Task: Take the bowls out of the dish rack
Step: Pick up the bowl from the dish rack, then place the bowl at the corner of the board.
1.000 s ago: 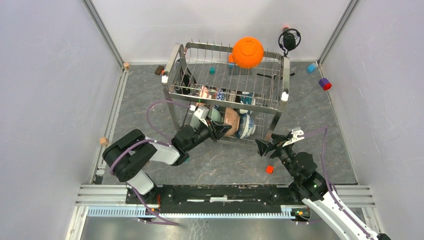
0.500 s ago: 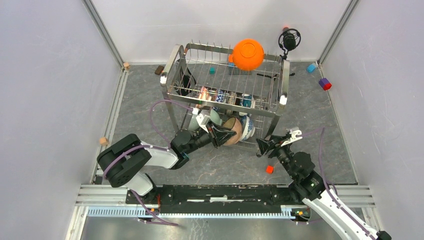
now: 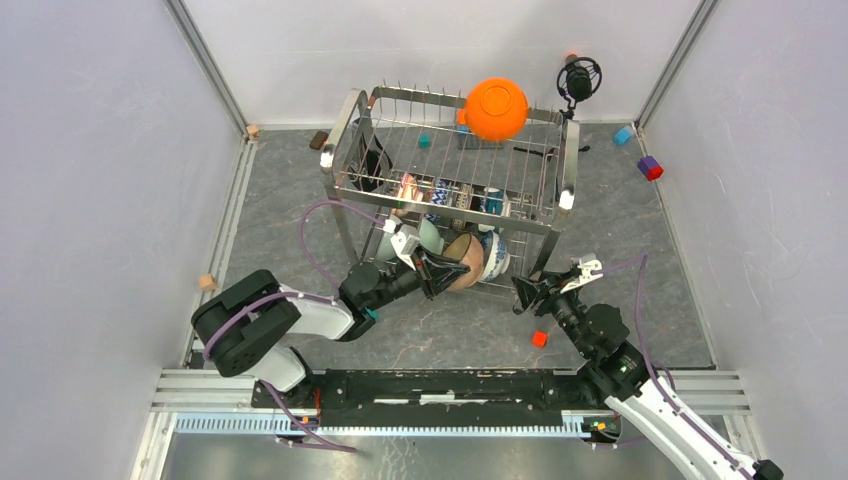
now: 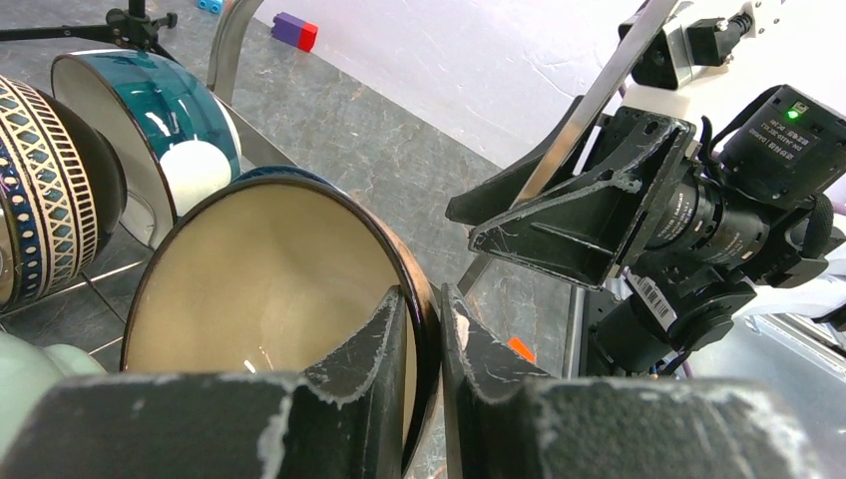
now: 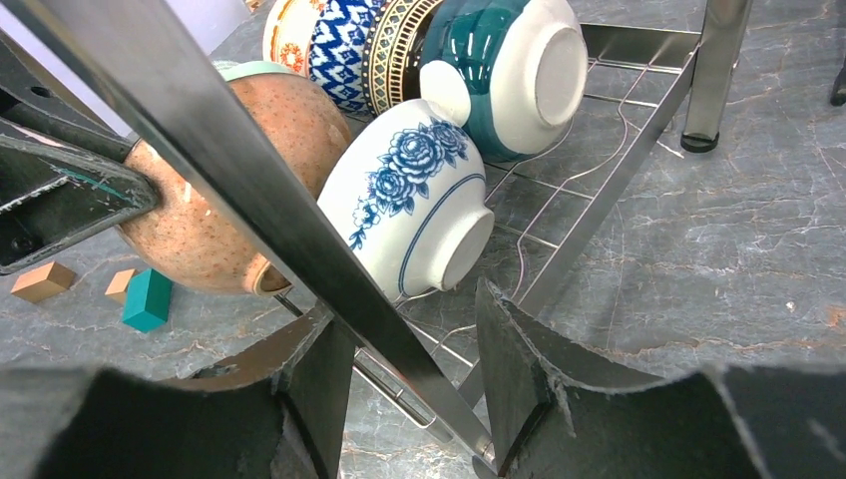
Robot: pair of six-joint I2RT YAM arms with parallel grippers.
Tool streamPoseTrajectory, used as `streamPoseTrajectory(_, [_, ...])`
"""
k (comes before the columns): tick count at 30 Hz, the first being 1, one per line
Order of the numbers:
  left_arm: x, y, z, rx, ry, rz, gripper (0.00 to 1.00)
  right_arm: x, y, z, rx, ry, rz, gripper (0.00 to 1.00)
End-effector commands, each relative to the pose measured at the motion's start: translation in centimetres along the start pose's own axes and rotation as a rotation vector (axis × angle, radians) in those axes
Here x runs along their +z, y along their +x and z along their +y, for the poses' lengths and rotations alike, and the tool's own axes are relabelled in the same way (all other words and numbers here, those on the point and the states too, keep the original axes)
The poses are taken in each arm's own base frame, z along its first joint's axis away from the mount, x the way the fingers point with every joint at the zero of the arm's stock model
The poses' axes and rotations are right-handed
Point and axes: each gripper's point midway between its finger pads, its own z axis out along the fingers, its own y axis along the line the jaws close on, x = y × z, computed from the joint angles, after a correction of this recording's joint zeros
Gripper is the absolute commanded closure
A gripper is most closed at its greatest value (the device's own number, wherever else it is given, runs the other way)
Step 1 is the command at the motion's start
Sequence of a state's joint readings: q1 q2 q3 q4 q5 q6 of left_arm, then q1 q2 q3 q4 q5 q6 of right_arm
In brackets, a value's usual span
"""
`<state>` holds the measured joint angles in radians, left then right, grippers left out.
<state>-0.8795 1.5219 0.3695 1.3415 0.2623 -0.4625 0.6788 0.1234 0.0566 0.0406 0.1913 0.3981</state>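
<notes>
The dish rack (image 3: pixel 344 128) stands mid-table with an orange bowl (image 3: pixel 496 106) on its top tier. On the lower tier several bowls lean in a row: teal (image 5: pixel 509 70), blue-rose white (image 5: pixel 409 200) and dark patterned (image 4: pixel 40 190). My left gripper (image 4: pixel 427 319) is shut on the rim of the brown speckled bowl (image 4: pixel 269 289), tilted at the rack's front. My right gripper (image 5: pixel 414 369) is open, its jaws astride the rack's front right leg (image 5: pixel 249 190), which lies against one finger with a gap to the other.
A black microphone stand (image 3: pixel 578 78) rises behind the rack's right end. Small blocks lie about: red (image 3: pixel 540 338) by my right gripper, purple-red (image 3: pixel 650 167), blue (image 3: pixel 623 135), teal (image 5: pixel 148 299) and wooden (image 3: pixel 208 282). Grey walls close in both sides.
My left gripper has drawn the brown bowl a little toward the rack's front. The right jaws have narrowed around the rack's leg.
</notes>
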Motion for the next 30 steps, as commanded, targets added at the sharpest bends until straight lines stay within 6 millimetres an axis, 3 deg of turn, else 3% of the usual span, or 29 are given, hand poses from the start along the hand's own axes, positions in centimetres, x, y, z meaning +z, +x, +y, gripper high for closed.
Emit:
streamPoseTrajectory(1, [0.3,-5.3,-3.0,0.081,0.087,-0.167,0.98,0.1,-0.6,-0.1,0.018,0.013,-0.027,0.46])
streamPoseTrajectory(16, [-0.6,-7.1,-1.1,0.054,-0.074,-0.194,0.98,0.0,-1.2,0.2,0.026,0.006,-0.032,0.41])
streamPoseTrajectory(23, [-1.3,-8.7,-2.0,0.034,-0.059,-0.235,0.98,-0.2,-2.1,0.8,0.025,-0.016,-0.043,0.39])
streamPoseTrajectory(30, [-2.0,-9.5,-2.6,0.053,-0.064,-0.213,0.98,-0.7,-3.2,1.8,-0.002,-0.055,-0.024,0.25])
